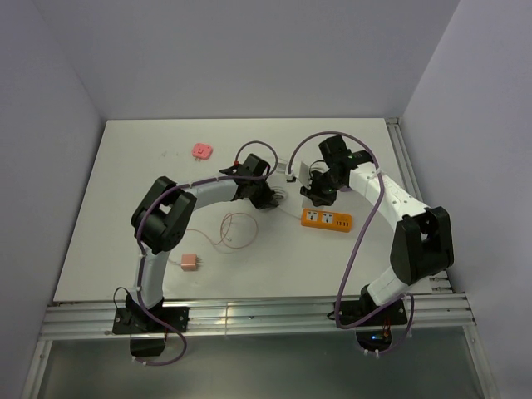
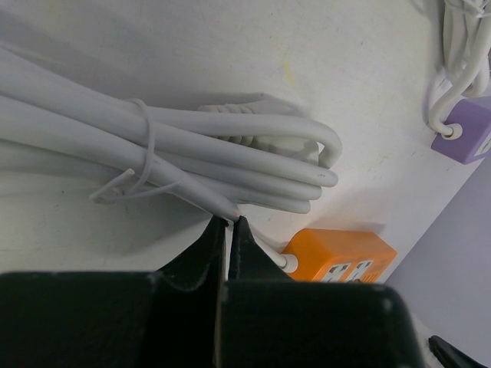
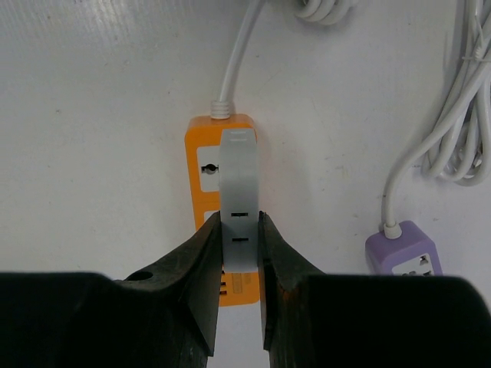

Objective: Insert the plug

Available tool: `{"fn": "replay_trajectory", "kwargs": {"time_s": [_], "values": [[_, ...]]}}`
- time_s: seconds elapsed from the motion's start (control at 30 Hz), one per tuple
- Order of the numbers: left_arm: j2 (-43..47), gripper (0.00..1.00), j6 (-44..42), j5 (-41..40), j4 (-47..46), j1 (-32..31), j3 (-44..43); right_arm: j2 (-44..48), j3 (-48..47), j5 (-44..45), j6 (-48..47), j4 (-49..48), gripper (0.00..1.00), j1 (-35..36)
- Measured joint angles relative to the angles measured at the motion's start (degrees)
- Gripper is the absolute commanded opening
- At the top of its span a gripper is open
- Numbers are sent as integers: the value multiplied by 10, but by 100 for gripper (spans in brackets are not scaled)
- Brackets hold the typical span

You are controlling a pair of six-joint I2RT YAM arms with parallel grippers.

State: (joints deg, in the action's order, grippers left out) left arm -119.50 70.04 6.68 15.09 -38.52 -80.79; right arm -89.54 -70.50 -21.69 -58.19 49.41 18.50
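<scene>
A pale grey plug (image 3: 238, 184) with two dark slots on its face is clamped between the fingers of my right gripper (image 3: 239, 217). It hangs directly over the orange power strip (image 3: 201, 165), covering the strip's middle; one socket shows to its left. In the top view the orange power strip (image 1: 327, 220) lies just below my right gripper (image 1: 317, 192). My left gripper (image 2: 229, 222) is shut, its tips against a tied bundle of white cable (image 2: 192, 149), with the orange power strip (image 2: 341, 257) to its right. From above, the left gripper (image 1: 271, 196) sits left of the strip.
A purple socket block (image 3: 403, 251) with its own white cord lies right of the orange strip. A pink plug (image 1: 190, 263) on a thin cord lies near the left arm. A pink square piece (image 1: 202, 150) rests at the back. Walls close in on three sides.
</scene>
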Motion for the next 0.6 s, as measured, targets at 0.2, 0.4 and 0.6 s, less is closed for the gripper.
{"fn": "replay_trajectory", "kwargs": {"time_s": [0.2,0.4,0.6], "values": [[0,0,0,1,0,0,0,-8,0,-2,0,0,0,0],[0,0,0,2,0,1,0,-9,6,-1,0,-1,0,0],[0,0,0,2,0,1,0,-9,7,3,0,-1,0,0]]}}
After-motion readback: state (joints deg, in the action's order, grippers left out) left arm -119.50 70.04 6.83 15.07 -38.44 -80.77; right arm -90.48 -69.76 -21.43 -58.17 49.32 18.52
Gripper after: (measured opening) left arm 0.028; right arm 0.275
